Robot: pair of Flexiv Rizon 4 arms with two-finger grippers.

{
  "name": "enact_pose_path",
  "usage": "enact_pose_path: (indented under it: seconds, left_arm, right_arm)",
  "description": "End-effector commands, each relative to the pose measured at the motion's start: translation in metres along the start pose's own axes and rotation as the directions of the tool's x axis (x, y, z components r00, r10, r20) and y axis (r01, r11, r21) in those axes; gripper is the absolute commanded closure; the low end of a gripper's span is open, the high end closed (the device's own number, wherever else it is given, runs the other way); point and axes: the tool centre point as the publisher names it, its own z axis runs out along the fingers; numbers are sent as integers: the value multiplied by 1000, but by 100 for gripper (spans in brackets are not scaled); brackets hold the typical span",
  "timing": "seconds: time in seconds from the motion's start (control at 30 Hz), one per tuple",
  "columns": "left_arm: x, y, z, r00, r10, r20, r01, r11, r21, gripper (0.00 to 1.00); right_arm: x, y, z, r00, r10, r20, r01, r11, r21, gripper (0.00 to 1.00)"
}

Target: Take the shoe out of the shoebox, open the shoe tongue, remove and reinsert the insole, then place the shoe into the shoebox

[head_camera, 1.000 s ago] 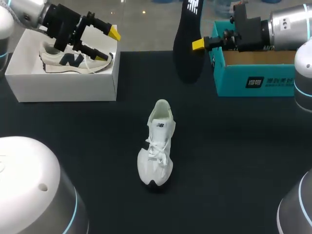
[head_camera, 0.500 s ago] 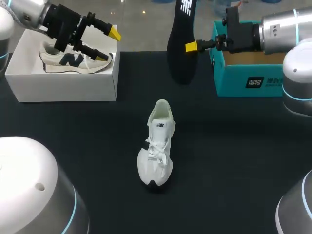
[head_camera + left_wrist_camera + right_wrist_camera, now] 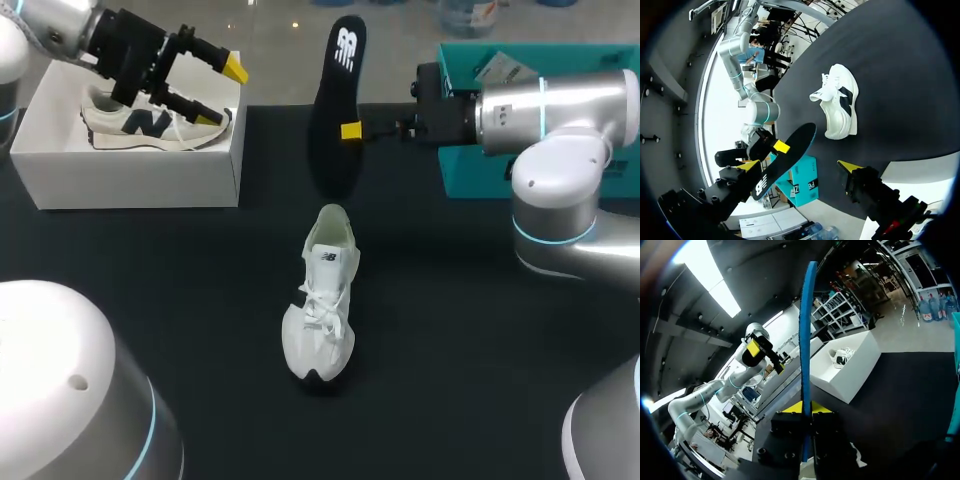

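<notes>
White cardboard shoebox at 10 o'clock on the bench holds a cream shoe with a navy side mark, and the left tool hangs over it, fingers spread, gripping nothing. At 2 o'clock the teal box has its contents mostly hidden. The white shoe lies mid-bench, toe toward 6 o'clock, and the right tool is clamped on the black insole, upright at 12 o'clock from the heel, with a white logo near its top.
</notes>
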Motion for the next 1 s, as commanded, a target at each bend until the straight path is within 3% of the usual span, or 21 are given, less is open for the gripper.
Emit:
enact_pose_path:
  seconds: [0.03,0.27,0.3,0.67,1.0]
  left_arm:
    - [0,-1,0,1000,1,-3,-1,1000,-2,0]
    - [0,-1,0,1000,1,-3,-1,1000,-2,0]
    - [0,-1,0,1000,1,-3,-1,1000,-2,0]
    - [0,-1,0,1000,1,-3,-1,1000,-2,0]
    - [0,-1,0,1000,1,-3,-1,1000,-2,0]
  right_arm:
    - [-1,2,12,1000,0,1,0,1000,0,100]
    - [-1,2,12,1000,0,1,0,1000,0,100]
    - [-1,1,22,1000,-22,18,21,1000,19,100]
    - [-15,-36,53,999,8,33,-8,1000,17,100]
    - [-21,-65,56,999,19,50,-22,998,60,100]
